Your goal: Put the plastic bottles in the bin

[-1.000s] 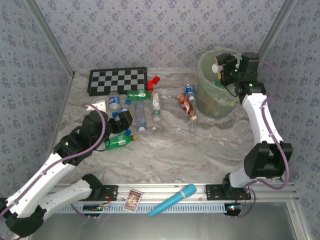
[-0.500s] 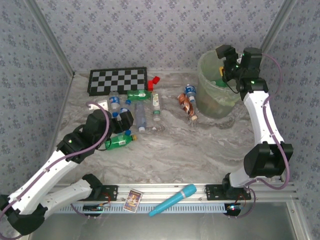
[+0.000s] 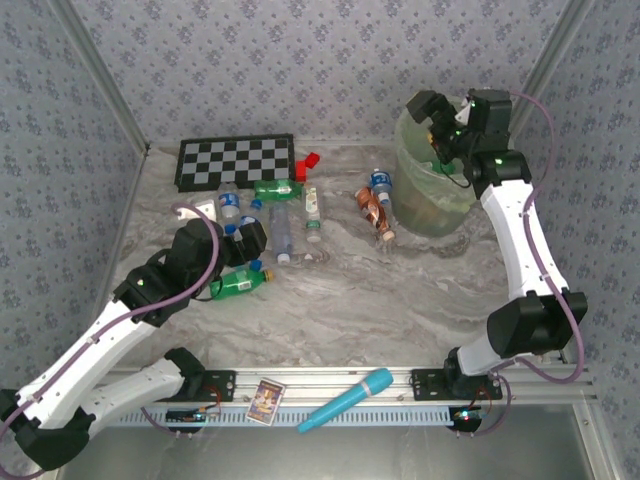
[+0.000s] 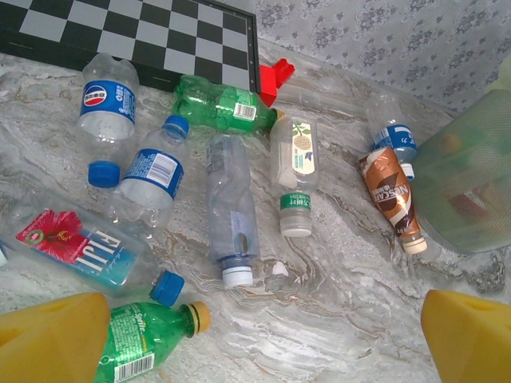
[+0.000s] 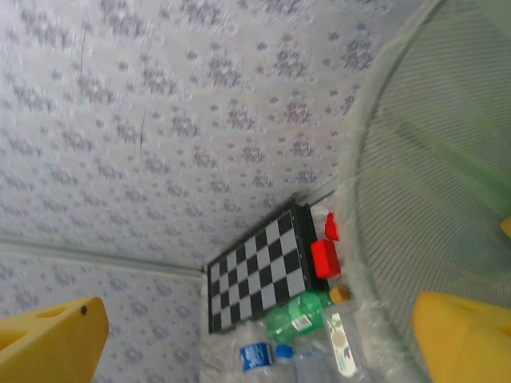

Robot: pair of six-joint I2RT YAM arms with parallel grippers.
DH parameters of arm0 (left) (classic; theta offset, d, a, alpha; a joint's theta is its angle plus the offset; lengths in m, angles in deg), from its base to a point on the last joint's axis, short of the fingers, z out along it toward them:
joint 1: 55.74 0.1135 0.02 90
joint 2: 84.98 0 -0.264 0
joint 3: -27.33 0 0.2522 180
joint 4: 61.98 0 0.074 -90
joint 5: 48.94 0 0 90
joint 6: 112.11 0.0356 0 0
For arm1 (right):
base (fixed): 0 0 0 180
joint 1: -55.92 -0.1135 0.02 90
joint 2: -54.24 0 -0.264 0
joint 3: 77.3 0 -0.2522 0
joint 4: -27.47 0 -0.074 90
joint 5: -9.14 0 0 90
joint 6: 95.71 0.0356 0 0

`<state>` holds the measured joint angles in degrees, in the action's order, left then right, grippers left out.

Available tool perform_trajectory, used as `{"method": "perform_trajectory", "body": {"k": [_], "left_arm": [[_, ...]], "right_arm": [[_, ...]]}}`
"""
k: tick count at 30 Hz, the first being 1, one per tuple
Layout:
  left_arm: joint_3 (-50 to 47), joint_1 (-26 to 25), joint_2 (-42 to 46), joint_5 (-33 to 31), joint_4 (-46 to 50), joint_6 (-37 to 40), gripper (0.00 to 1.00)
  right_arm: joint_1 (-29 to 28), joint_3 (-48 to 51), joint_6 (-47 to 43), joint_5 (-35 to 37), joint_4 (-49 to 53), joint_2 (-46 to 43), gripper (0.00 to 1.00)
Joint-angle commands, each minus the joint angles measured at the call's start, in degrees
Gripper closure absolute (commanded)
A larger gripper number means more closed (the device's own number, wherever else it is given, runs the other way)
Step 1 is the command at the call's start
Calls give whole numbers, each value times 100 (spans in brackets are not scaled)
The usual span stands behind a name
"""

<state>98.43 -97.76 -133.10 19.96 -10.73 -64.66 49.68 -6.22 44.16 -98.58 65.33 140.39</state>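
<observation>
Plastic bottles (image 3: 283, 232) lie on their sides on the desk (image 3: 400, 300), well left of the bin (image 3: 432, 200). My right tool (image 3: 435, 118), narrower a second ago, now gapes wide and empty above the bin; one bottle delivered, I judge. The left tool (image 4: 259, 339), also wide, hovers by a green bottle (image 4: 144, 347) whose long axis runs across the desk, cap toward the bin's side.

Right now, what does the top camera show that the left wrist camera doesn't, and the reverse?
Top: the right arm, a turquoise microphone and a card at the near rail. Left wrist: label print, like the red flower on one clear bottle. Both: checkerboard, red block, the green bottle beside it, bin.
</observation>
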Motion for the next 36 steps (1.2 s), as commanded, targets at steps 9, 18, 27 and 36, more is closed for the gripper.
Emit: {"method": "perform_trajectory", "body": {"k": [9,18,27,36], "left_arm": [[-141,-17,10,-184,109,-66,0],[-335,-17,72,399,-15,-101,0],[-375,-52,-121,1258,-508,97,0],[-131,-52,-413,1392,-545,294,0]], "right_arm": [[-1517,-227,-2348,956,1233,-96,0],[-2465,-201,-3521,2147,2172,606,0],[-2503,630,-3743,2446,2242,992,0],[-2526,1221,-3842,2734,2049,1384,6]]}}
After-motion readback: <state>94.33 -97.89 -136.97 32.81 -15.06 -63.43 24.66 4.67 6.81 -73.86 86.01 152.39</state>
